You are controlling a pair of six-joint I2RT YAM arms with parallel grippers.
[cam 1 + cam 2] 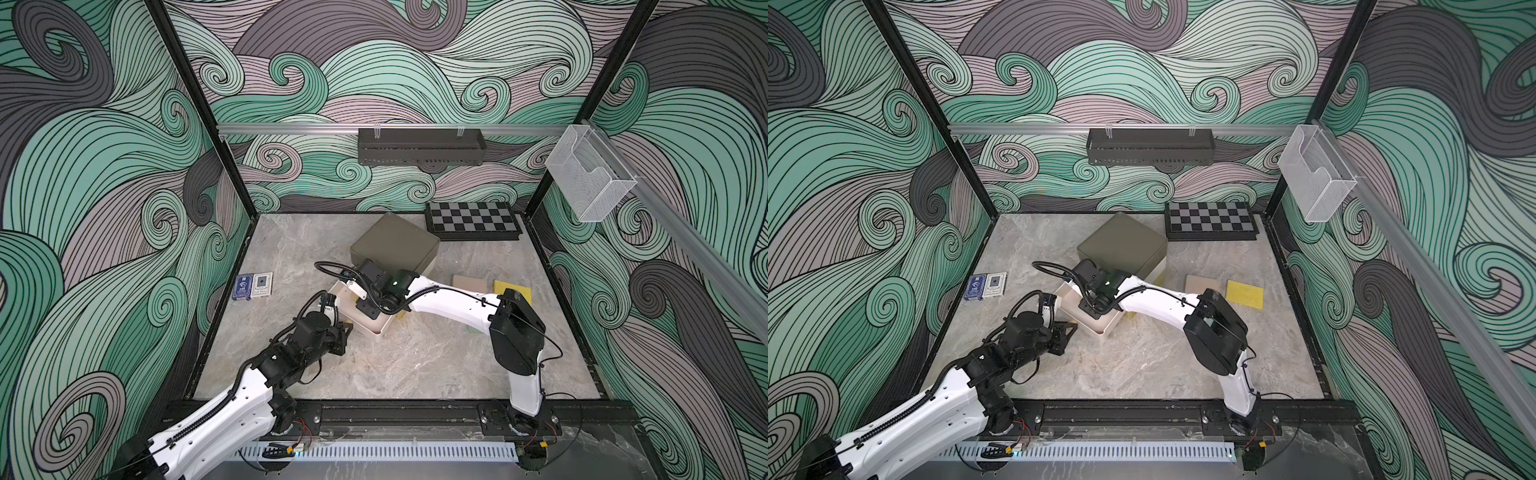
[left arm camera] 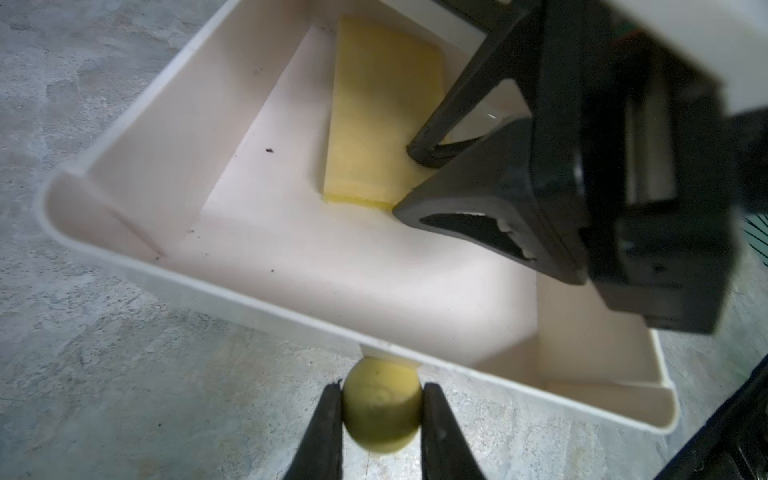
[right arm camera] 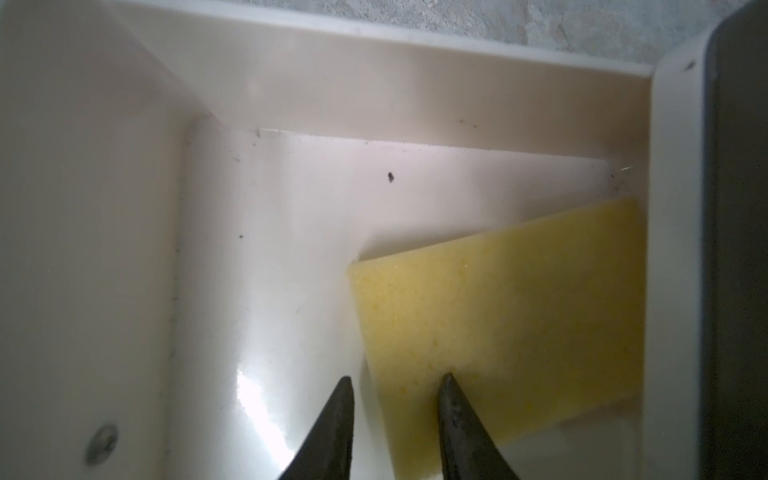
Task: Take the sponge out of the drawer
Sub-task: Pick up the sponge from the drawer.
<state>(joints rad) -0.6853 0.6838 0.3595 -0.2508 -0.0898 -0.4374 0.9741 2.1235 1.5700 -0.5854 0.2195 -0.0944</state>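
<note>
Left gripper [image 2: 382,388] clamps the knob [image 2: 380,415], steadying the drawer [image 2: 145,137]; right gripper [image 3: 395,378] jaws parted astride the sponge [image 3: 519,324] edge; next, pinch and lift clear

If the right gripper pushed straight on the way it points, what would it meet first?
Likely the flat yellow sponge in the cream plastic drawer: the right gripper straddles its edge, though depth is unclear.
</note>
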